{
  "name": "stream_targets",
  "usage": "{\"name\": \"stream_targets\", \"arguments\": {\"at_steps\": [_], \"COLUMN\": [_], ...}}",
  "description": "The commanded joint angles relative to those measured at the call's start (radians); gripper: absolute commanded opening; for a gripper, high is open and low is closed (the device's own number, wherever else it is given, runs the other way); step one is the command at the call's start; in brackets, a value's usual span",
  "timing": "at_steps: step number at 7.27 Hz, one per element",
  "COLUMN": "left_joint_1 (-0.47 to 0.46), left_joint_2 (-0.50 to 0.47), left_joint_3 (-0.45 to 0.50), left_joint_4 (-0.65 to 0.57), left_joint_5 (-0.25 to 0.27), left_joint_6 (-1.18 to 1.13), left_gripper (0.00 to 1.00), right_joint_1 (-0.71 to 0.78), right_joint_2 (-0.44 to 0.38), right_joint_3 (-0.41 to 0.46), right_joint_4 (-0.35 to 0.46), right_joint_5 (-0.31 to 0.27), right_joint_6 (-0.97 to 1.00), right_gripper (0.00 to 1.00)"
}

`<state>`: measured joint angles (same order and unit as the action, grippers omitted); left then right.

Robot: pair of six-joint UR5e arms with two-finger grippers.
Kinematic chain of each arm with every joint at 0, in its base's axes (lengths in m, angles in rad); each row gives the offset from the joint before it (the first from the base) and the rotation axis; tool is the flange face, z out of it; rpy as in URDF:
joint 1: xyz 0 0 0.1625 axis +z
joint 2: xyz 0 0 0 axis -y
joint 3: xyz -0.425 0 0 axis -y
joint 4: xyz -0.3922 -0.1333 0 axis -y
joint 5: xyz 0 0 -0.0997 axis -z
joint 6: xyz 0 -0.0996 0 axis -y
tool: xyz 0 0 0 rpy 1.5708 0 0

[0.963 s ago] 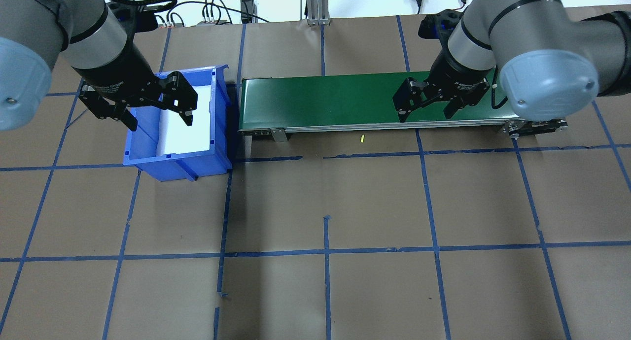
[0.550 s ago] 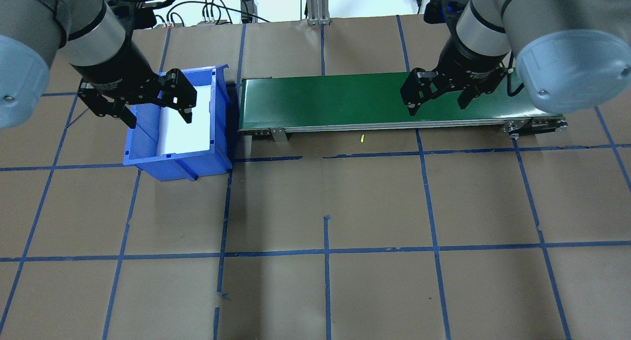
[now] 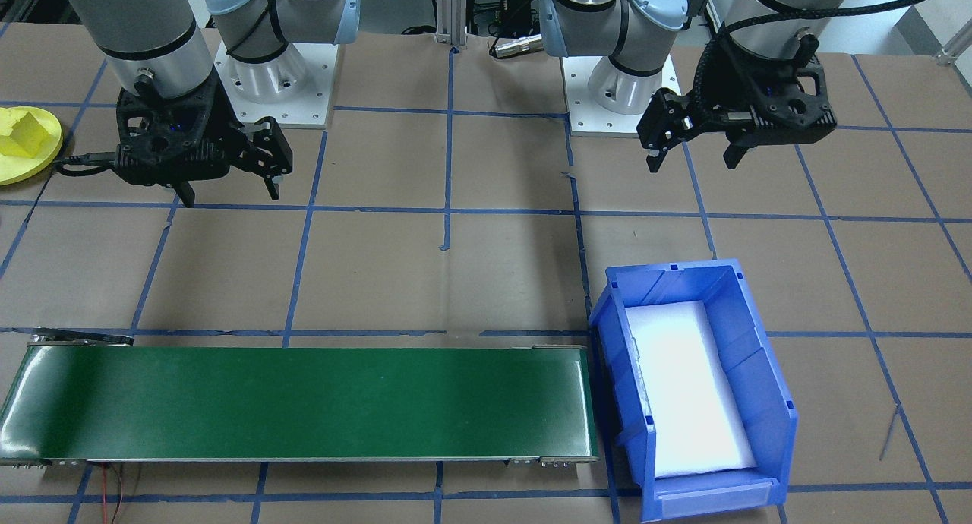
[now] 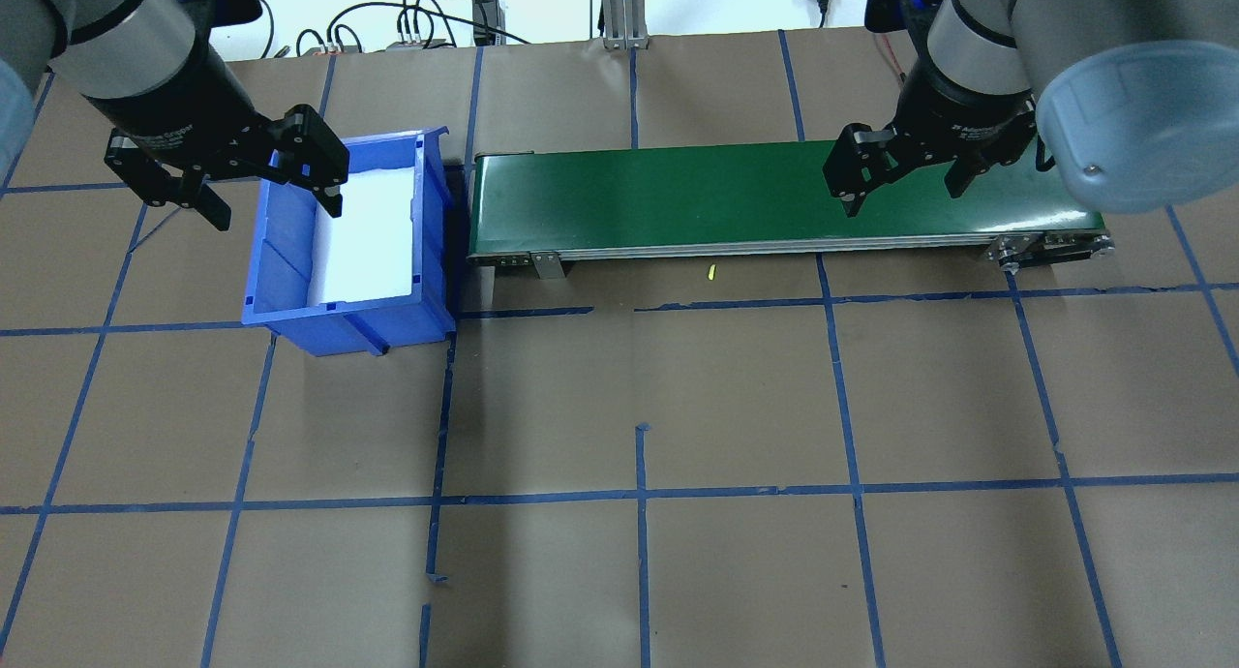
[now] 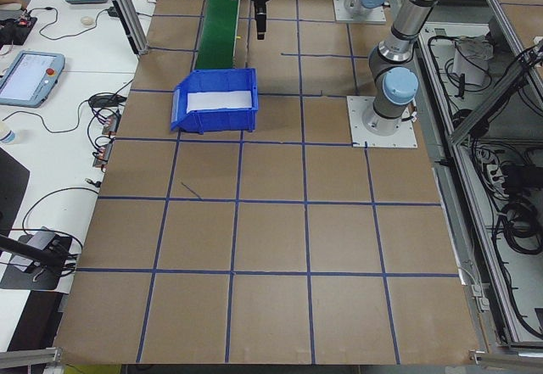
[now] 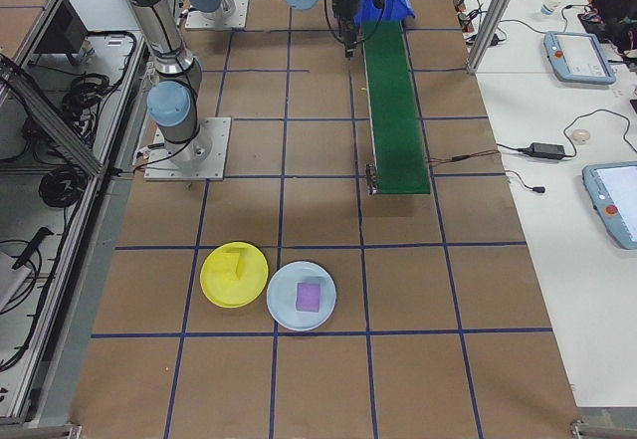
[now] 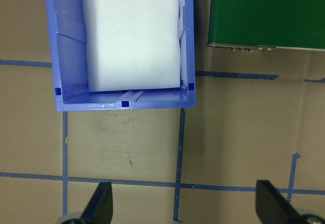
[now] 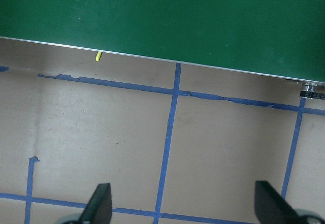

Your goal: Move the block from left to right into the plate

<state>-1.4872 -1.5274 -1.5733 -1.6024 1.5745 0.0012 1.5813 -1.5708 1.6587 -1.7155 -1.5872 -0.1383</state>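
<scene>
Here the yellow block point(image 6: 232, 263) sat in the yellow plate point(image 6: 234, 276) near the tabletop's edge at the robot's right end, touching a pale blue plate point(image 6: 302, 296) that held a purple block point(image 6: 309, 296). The right gripper point(image 4: 900, 175) hung over the green conveyor point(image 4: 678, 198), jaws spread wide and empty. The left gripper point(image 4: 261, 184) hung by the blue bin point(image 4: 348, 237), likewise wide open with nothing held.

Two silver-grey arms with pale blue joint caps, black grippers, white bolted base plates point(image 3: 267, 91), black cables
</scene>
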Motion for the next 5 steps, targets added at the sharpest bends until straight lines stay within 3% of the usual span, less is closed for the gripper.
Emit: {"name": "stream_targets", "arguments": {"at_steps": [1,5], "left_joint_1": [0.015,0.009], "left_joint_2": [-0.007,-0.025], "left_joint_3": [0.007,0.038], "left_joint_4": [-0.022,-0.034], "left_joint_5": [-0.001,0.001], "left_joint_6": [0.034,0.034], "left_gripper": [1.0,1.0], "right_joint_1": [-0.001,-0.003], "right_joint_2": [-0.011,-0.017], "right_joint_3": [0.006,0.003], "right_joint_4": [0.019,0.033], "right_joint_5": [-0.011,-0.031], "right_joint_6": [0.0,-0.003], "right_gripper": [1.0,1.0]}}
